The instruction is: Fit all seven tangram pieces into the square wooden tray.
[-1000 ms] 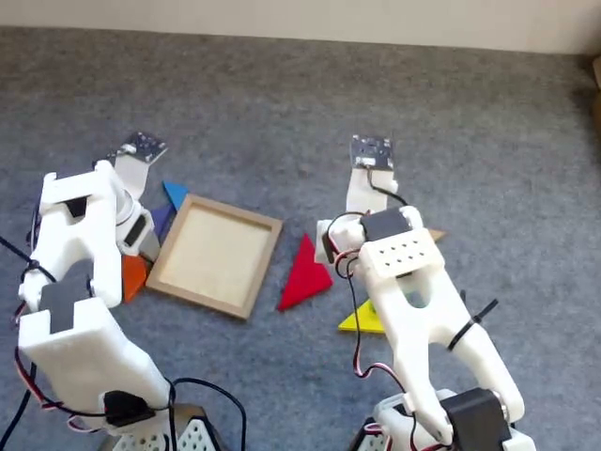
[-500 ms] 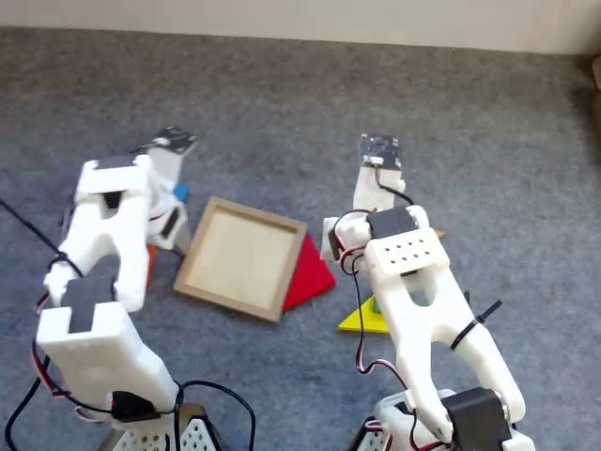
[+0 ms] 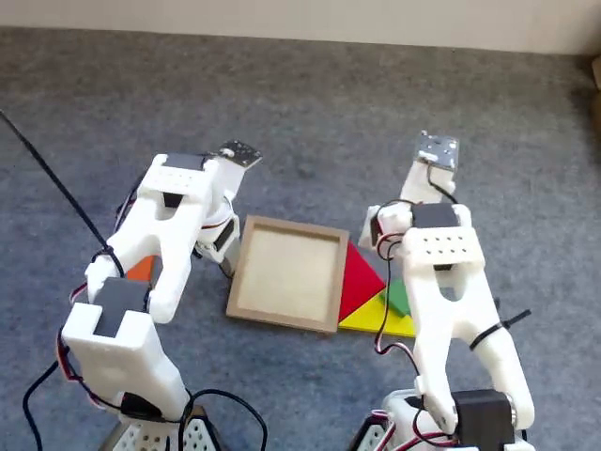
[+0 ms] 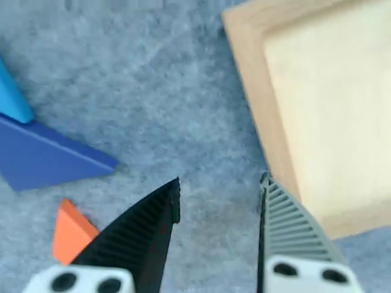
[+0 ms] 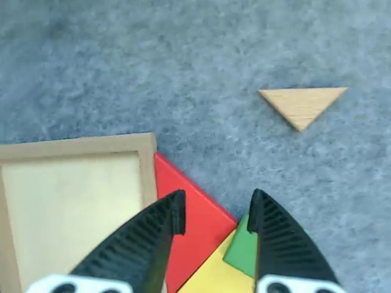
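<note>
The wooden tray (image 4: 255, 91) lies just beside the left end effector (image 4: 220, 183).

The tray (image 3: 282, 319) was pale unpainted wood, the carpet (image 3: 310, 113) mottled grey. Red triangle (image 3: 360, 274), yellow triangle (image 3: 376, 320) and green piece (image 3: 398, 299) were all solid colour. So were the orange piece (image 4: 70, 232), dark blue piece (image 4: 43, 160) and light blue piece (image 4: 13, 101). The small triangle (image 5: 301, 104) showed bare wood grain.

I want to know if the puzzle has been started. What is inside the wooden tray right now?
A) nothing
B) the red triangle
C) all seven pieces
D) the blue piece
A: the wooden tray shows only its bare floor, and the red triangle lies outside it, against its edge.
</note>
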